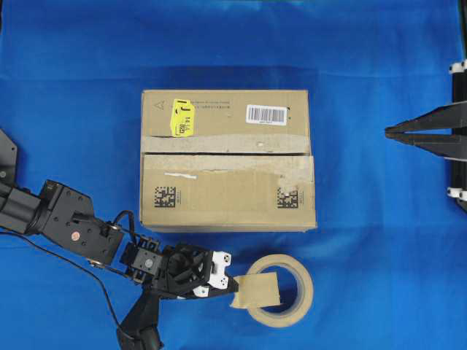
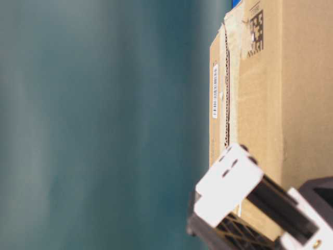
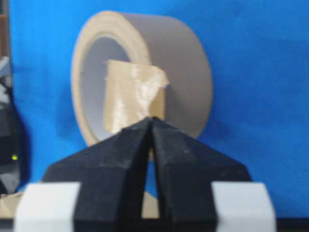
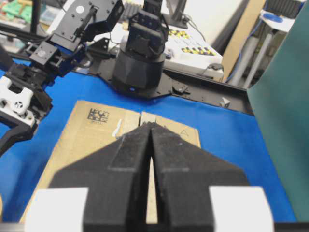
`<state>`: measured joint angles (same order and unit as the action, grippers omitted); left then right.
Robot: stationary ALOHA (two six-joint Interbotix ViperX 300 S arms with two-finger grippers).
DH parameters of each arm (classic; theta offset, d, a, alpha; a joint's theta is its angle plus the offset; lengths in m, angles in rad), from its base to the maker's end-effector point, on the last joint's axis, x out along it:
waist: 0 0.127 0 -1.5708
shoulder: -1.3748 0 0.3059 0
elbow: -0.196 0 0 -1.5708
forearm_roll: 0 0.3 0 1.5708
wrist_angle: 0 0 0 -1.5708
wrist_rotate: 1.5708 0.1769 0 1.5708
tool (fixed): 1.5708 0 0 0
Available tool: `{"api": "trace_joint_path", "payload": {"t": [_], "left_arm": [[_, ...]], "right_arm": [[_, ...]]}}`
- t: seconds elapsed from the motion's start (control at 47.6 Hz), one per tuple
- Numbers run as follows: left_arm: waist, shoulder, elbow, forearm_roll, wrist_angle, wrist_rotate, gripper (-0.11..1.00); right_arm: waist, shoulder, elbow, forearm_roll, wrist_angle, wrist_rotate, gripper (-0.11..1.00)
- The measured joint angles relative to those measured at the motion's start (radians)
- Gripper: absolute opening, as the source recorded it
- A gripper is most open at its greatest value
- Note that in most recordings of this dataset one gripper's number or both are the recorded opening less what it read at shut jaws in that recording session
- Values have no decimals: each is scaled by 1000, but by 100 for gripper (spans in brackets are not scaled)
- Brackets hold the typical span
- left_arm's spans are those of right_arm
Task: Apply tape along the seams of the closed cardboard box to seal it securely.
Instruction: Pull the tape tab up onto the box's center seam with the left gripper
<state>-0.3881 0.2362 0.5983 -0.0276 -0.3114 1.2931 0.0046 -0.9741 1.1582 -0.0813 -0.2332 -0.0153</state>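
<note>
The overhead view shows the cardboard box [image 1: 227,160] at the centre of the blue counter [image 1: 73,87], flaps closed, with the seams [image 1: 226,154] running left to right across its top. Near the front edge, the left end effector [image 1: 232,281] has its jaws together, clamped on the left edge of the tape [image 1: 257,289], a short tan strip lying across the tape roll [image 1: 278,289] just right of it. The left wrist view confirms what the overhead view cannot resolve: the black fingers [image 3: 125,159] meet at the lower edge of the tape [image 3: 130,99], which stands in front of the roll's hollow centre. At the far right, the right end effector [image 1: 387,133] hangs well apart from the box; the right wrist view shows its jaws together on nothing, pointing over the box. The table-level view shows only the box side and a blurred end-effector part.
</note>
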Motion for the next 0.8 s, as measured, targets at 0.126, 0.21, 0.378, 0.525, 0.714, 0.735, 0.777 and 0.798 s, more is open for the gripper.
{"api": "trace_joint_path", "payload": {"t": [0.126, 0.21, 0.378, 0.525, 0.714, 0.735, 0.777, 0.798], "left_arm": [[0, 0, 0, 0, 2, -5, 0], [0, -3, 0, -2, 6, -5, 0], [-2, -61, -11, -2, 49, 3, 0], [-2, -143, -26, 0, 78, 21, 0], [28, -232, -31, 2, 81, 106, 0], [35, -241, -32, 2, 81, 120, 0], [51, -256, -31, 2, 83, 152, 0], [61, -265, -32, 2, 81, 163, 0]], "right_arm": [[0, 0, 0, 0, 0, 2, 0], [0, 0, 0, 0, 0, 2, 0], [0, 2, 0, 0, 0, 9, 0], [0, 2, 0, 0, 6, 12, 0], [2, 6, 0, 0, 6, 17, 0], [2, 6, 0, 0, 6, 17, 0], [2, 9, 0, -2, 6, 17, 0], [2, 11, 0, 0, 5, 17, 0]]}}
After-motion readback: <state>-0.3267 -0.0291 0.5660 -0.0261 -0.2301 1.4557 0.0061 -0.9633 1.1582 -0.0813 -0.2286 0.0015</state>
